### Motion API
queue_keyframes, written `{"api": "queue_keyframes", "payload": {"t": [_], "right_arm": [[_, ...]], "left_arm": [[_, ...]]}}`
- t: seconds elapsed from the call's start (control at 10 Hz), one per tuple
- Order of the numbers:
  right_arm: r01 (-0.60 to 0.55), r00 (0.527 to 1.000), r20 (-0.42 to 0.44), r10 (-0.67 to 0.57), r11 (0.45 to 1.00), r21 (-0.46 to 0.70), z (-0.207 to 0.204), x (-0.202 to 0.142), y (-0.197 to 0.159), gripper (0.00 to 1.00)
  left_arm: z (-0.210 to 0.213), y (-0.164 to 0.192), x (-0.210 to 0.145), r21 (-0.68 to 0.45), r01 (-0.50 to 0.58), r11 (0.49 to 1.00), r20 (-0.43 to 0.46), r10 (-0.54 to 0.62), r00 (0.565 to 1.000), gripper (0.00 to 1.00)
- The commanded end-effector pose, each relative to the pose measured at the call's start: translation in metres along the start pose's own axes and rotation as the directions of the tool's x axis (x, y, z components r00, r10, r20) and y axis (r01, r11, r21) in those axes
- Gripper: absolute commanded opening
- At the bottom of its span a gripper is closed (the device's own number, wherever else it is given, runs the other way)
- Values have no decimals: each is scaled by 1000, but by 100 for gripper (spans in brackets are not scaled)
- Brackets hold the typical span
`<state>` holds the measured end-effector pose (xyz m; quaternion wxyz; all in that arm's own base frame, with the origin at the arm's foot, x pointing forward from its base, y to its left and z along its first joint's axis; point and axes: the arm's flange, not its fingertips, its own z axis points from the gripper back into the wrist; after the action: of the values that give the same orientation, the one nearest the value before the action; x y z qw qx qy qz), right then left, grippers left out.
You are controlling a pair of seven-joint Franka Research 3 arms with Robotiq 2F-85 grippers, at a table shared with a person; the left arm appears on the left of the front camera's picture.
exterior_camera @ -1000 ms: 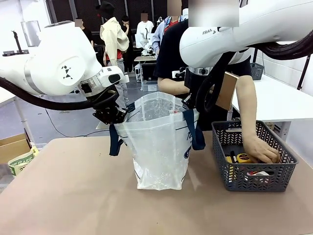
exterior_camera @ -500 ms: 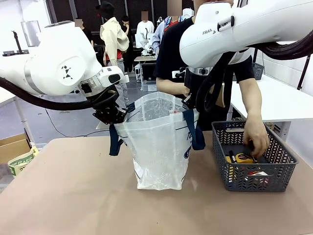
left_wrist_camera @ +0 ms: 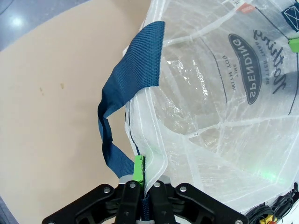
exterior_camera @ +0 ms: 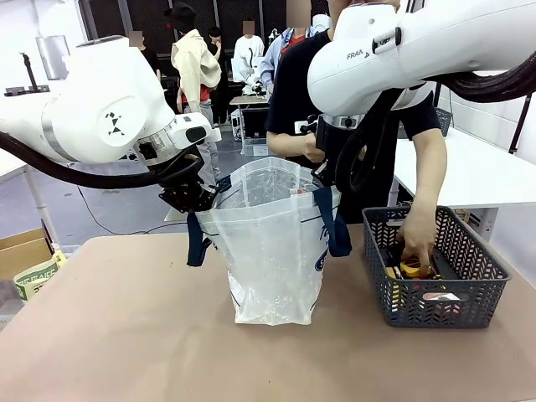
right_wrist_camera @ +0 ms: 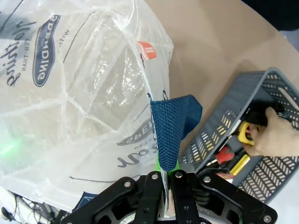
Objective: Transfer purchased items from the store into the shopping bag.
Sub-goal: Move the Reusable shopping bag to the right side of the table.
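Table [exterior_camera: 117, 335]: tan, flat; carries the bag at the middle and the basket at the right.

Shopping bag [exterior_camera: 272, 251]: stands upright at the middle of the table with its mouth held open; translucent white film, creased, with a navy oval logo. Judged very light, soft and slippery, and unlikely to stand open without support; the film would tear or slide if pinched alone. The best hold is judged to be the rim where the woven strap handles [left_wrist_camera: 133, 84] are stitched on, since the weave is stiffer and rougher than the film.

Basket [exterior_camera: 435, 306]: dark grey slotted plastic, to the right of the bag and apart from it; rigid.

Left gripper [left_wrist_camera: 141, 170]: at the bag's left rim; fingers clamped on the rim beside the strap, with film and a green pad pressed together.

Right gripper [right_wrist_camera: 166, 171]: at the bag's right rim; fingers closed on the rim at the strap's root.

Person's hand [exterior_camera: 416, 239]: reaches down into the basket from the far side; fingers are on a yellow object.

Purchased items [right_wrist_camera: 244, 133]: inside the basket, none seen in the bag; small yellow pieces among black and red ones, details unclear. Judged rigid, light and easy to hold in one hand; dropped from the rim, they would be expected to pull the thin film downward, so both rim holds need to be firm.
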<state>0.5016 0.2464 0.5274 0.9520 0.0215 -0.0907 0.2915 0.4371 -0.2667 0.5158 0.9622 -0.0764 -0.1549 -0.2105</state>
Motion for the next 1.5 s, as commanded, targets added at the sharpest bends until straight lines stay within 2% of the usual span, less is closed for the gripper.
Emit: {"api": "queue_keyframes", "payload": {"t": [0.0, 0.2, 0.7, 0.8, 1.4], "right_arm": [[-33, 999, -38, 31, 999, -33, -3, -2, -1, 0], [-29, 998, -51, 26, 998, -53, -9, -5, -4, 0], [-24, 998, -64, 21, 999, -36, -13, -4, -1, 0], [-17, 999, -32, 16, 999, -28, -4, -3, -2, 0], [-17, 999, -32, 16, 999, -28, -4, -3, -2, 0]], "left_arm": [[0, -1, -1, 21, 43, 999, -42, -42, 998, 0], [-4, -5, -2, 31, 76, 997, -78, -73, 994, 0], [-2, -5, -2, -28, 101, 995, -81, -103, 991, 0], [-3, -6, -4, 16, 81, 997, -64, -80, 995, 0], [-3, -6, -4, 16, 81, 997, -64, -80, 995, 0]]}}
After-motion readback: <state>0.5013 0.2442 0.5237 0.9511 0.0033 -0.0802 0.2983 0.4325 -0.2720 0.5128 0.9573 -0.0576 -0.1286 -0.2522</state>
